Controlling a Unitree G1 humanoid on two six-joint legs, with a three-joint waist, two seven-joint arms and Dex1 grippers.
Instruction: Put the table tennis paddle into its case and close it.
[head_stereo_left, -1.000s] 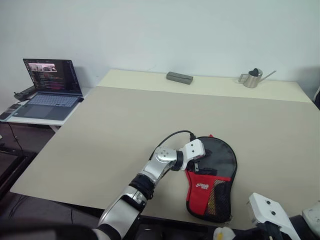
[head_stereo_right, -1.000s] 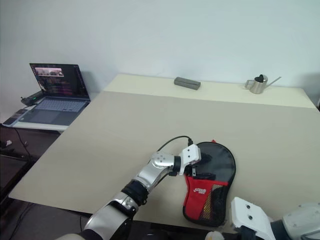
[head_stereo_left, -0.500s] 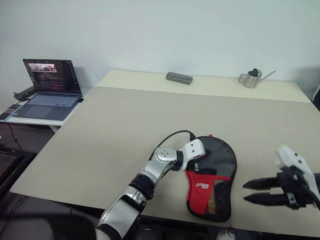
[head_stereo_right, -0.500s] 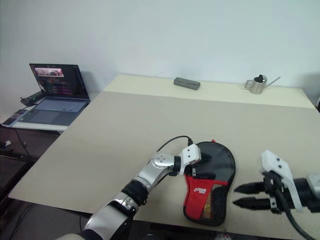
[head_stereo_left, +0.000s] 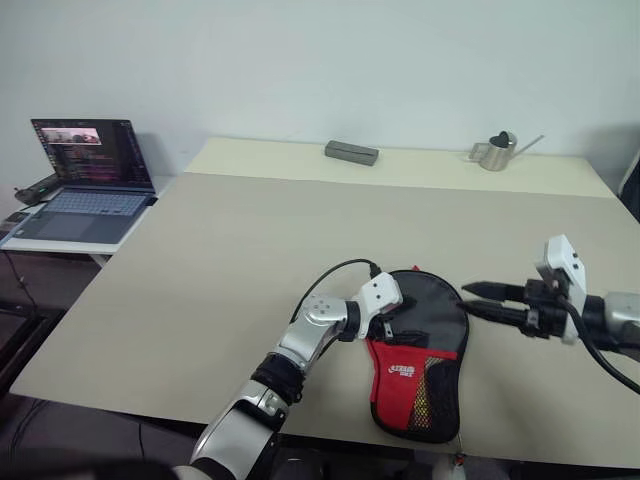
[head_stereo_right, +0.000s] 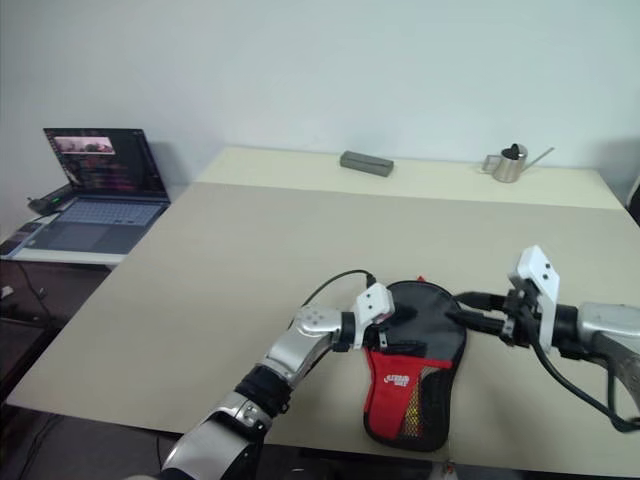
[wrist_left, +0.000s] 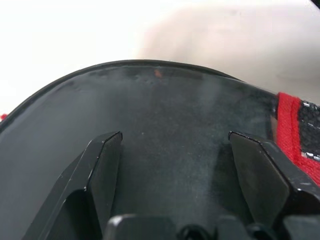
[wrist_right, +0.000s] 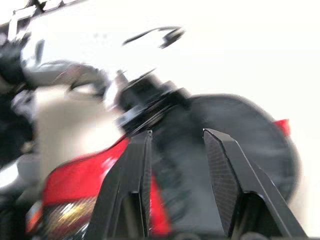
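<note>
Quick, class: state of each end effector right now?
Left end effector: open, over the case, holding nothing.
Right end effector: open, empty, beside the case.

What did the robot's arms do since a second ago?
The right gripper swung up from the near table edge and now points at the case, fingers apart, holding nothing. The left gripper stayed open on the case, which hasn't moved.
</note>
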